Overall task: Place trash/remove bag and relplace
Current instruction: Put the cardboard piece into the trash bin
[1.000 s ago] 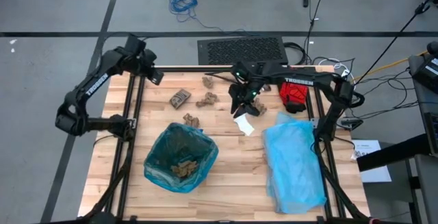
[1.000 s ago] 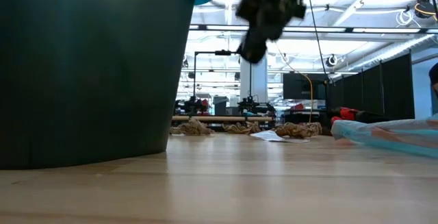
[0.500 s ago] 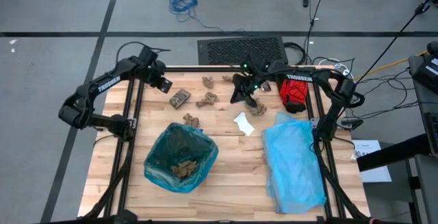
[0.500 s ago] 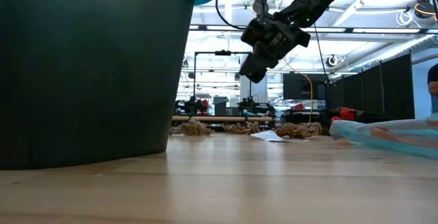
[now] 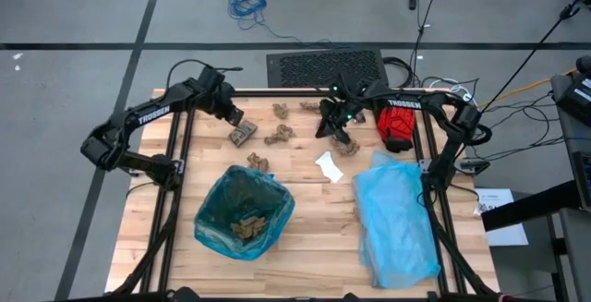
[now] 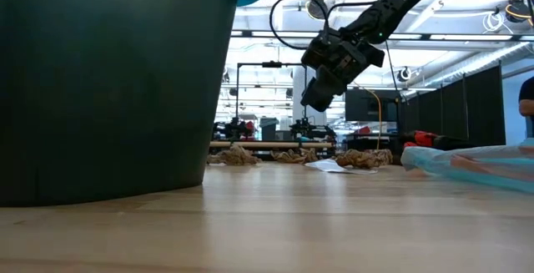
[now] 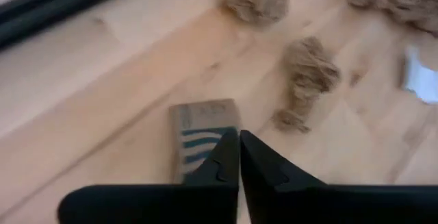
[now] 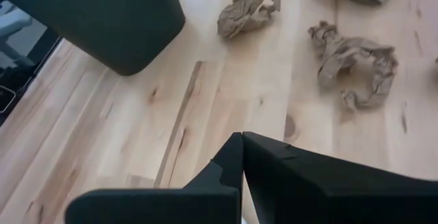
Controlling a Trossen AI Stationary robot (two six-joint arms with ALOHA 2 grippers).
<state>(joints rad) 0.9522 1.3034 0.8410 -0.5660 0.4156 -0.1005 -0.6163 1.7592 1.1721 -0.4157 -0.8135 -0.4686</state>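
The left gripper [image 5: 233,117] hangs over a flat brown cardboard piece [image 7: 200,136] at the far side of the surface [image 5: 314,247], and its fingers [image 7: 222,162] are pressed together with nothing in them. The right gripper [image 5: 338,132] hangs above a crumpled brown scrap [image 5: 348,147] with its fingers [image 8: 233,166] together and empty too. The bag [image 5: 243,211] lines the bin nearer the front and holds a few scraps, so I think each gripper should spread its fingers first, drop straight down around one scrap, and squeeze gently.
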